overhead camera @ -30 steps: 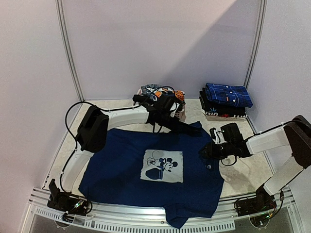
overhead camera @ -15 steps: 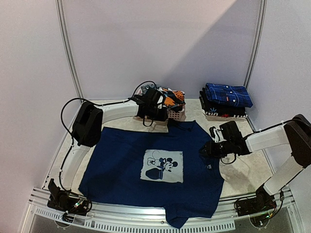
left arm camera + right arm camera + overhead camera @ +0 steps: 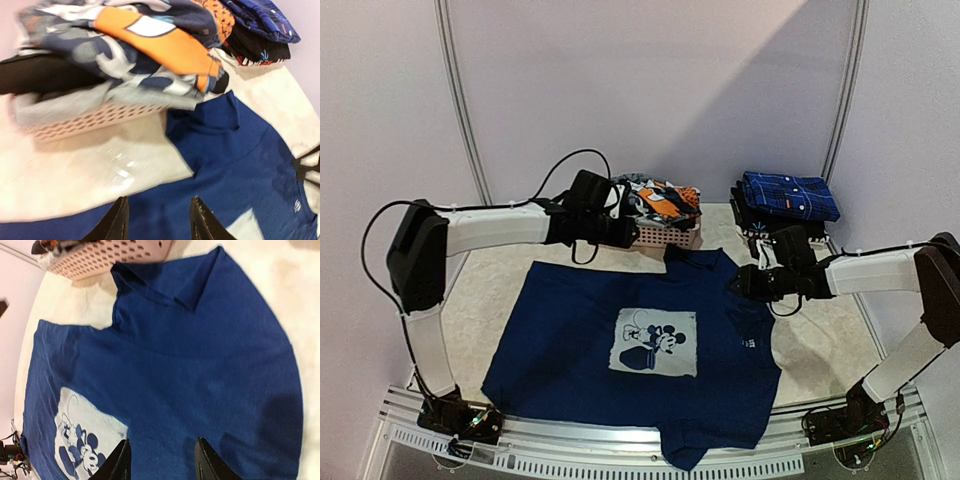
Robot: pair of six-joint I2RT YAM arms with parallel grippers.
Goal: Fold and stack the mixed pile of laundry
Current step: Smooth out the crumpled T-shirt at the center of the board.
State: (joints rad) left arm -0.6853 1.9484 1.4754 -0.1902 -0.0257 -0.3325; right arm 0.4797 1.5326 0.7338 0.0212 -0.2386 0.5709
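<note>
Now, left gripper (image 3: 159,201): fingers apart, nothing between them, over the far edge of the navy T-shirt (image 3: 560,330), near the pink basket (image 3: 665,237).
Right gripper (image 3: 162,441): fingers apart, empty, above the shirt's right side; contact cannot be told.
Navy T-shirt: spread flat on the table (image 3: 820,355) — pale cartoon print up, collar toward the right.
Orange-patterned garment (image 3: 165,42): heaped in the basket.
Folded stack (image 3: 785,205): far right — blue piece on top.
</note>
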